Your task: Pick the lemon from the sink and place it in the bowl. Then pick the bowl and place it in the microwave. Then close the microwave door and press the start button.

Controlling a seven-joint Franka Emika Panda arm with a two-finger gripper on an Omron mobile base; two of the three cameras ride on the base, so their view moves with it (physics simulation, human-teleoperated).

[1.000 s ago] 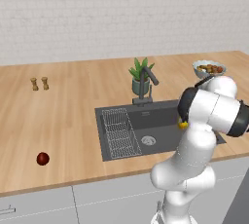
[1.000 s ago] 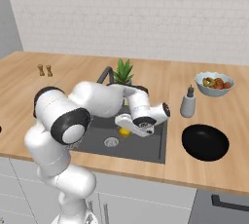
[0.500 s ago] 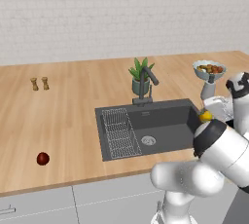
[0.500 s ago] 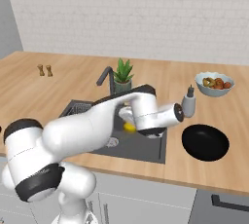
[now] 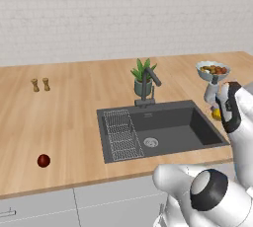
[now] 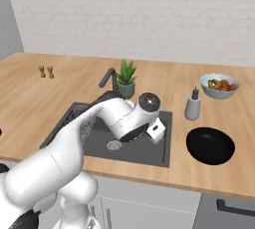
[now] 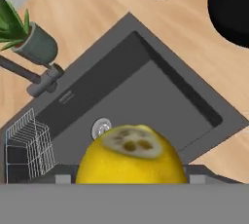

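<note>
Red ball (image 5: 43,160) near front left edge of tabletop (image 5: 64,122); two small shakers (image 5: 40,84) toward back left. Sink (image 5: 163,128) at centre near front edge, wire rack (image 5: 122,134) in its left part, drain (image 5: 150,142) bare, faucet (image 5: 148,85) and potted plant (image 5: 141,77) at its back rim. Hand (image 7: 131,177) raised over sink, clamped on lemon (image 7: 131,158). Grey bottle (image 6: 192,104) just right of sink. Black bowl (image 6: 210,145) near front right edge, nothing in it. Fruit bowl (image 6: 219,85) toward back right.
</note>
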